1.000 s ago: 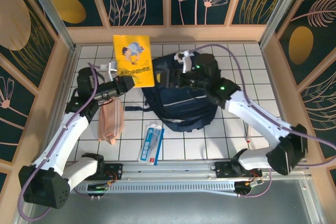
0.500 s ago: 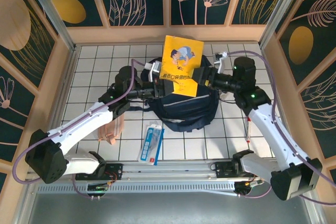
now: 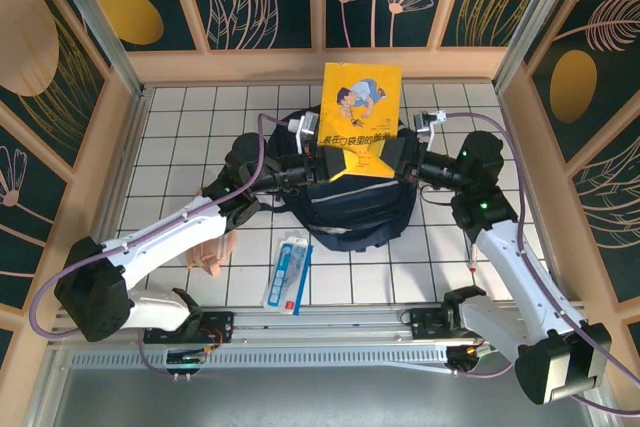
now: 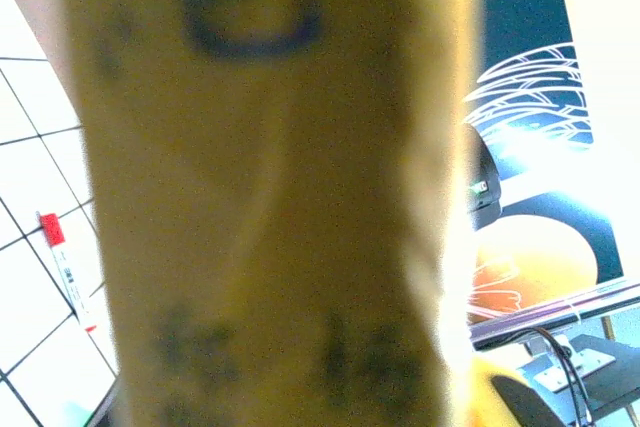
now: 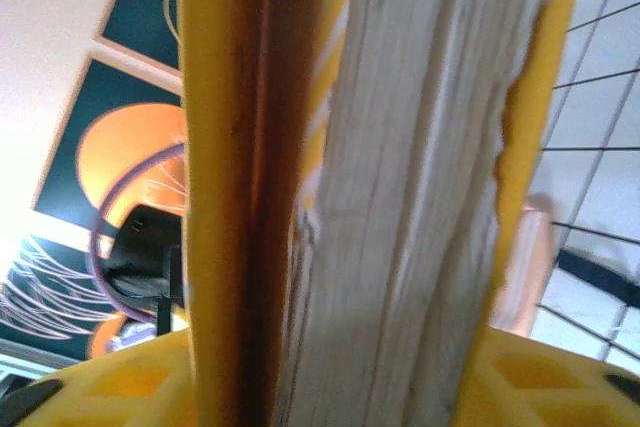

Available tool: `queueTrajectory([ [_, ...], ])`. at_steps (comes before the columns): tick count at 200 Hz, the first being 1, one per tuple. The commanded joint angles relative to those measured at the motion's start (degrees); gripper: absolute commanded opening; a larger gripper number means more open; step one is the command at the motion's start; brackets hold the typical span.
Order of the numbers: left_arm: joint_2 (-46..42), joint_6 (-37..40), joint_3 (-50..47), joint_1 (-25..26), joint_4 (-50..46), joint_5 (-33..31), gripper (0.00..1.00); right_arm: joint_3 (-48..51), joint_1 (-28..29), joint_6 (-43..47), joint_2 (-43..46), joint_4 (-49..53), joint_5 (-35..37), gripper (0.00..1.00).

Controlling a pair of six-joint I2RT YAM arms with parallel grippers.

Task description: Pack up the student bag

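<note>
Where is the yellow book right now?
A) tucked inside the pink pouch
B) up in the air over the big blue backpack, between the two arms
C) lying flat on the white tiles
B: the yellow book is held up over the student bag, the left gripper clamped on its lower left edge and the right gripper at its right edge.

The top camera looked steeply down from above and behind the arm bases. From far off it took in the whole tiled counter (image 3: pixel 180 117), the bag (image 3: pixel 350 212) and the walls. The left wrist camera sat almost against the cover of the book (image 4: pixel 270 197), which was blurred, and faced the right wall, with a pen (image 4: pixel 65 267) at its edge. The right wrist camera looked along the book's page edge toward the left wall. All three shared the book; the top and left wrist views shared the pen.
</note>
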State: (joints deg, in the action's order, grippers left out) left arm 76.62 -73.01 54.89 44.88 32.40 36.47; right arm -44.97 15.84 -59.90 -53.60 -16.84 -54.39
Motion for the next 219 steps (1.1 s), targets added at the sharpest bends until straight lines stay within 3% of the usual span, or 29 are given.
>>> queueTrajectory([
  [1, -0.85, -1.14, -0.71, 0.18, 7.49, -2.34, 0.01, 0.92, -0.21, -8.23, 2.0, -12.75, -0.62, 0.34],
  [16, -1.18, -0.24, -1.19, 0.19, 6.53, -3.08, 0.07, 1.11, -0.21, -8.73, 2.18, -12.52, 1.28, 0.08],
  [23, -1.27, 0.41, -1.19, 0.2, 5.81, -3.3, 0.2, 1.11, -0.27, -8.68, 2.11, -12.08, 1.72, 0.0],
  [35, -1.87, 3.89, -0.66, 0.2, 1.49, -4.58, 0.5, 0.74, -0.58, -7.79, 1.93, -10.36, 1.95, 0.0],
  [48, -2.85, 11.0, 0.27, 0.2, -6.01, -7.01, 0.59, 0.26, -1.61, -6.51, 1.89, -7.95, 1.92, 0.0],
  [69, -3.63, 25.14, 3.25, 1.6, -23.91, -16.22, 0.58, -1.09, -5.2, -3.27, 2.51, -1.54, 2.73, 0.0],
  [81, -3.01, 34.68, 3.73, 3.67, -30.36, -19.8, 0.59, -4.07, -6.76, 4.29, 2.74, 10.46, 6.42, 0.0],
  [106, 1.87, 43.52, 3.71, 6.26, -36.07, -22.08, 0.59, -11.23, -7.81, 19.56, 3.32, 33.8, 25.03, 0.0],
  [126, 7.53, 51.59, 5.39, 9.15, -39.97, -24.22, 0.58, -12.6, -8.55, 22.88, 4.59, 39.82, 38.63, 0.0],
  [148, 14.58, 61.71, 9.11, 12.32, -44.73, -29.73, 0.58, -12.62, -9.13, 23.2, 5.33, 43.36, 48.55, 0.0],
  [179, 24.55, 71.46, 17.95, 14.28, -53.67, -36.12, 0.57, -10.99, -9.5, 23.42, 5.26, 43.08, 47.86, 0.0],
  [219, 28.0, 76.23, 20.57, 14.6, -57.33, -33.51, 0.59, -10.57, -9.67, 23.49, 4.77, 41.8, 44.83, 0.0],
])
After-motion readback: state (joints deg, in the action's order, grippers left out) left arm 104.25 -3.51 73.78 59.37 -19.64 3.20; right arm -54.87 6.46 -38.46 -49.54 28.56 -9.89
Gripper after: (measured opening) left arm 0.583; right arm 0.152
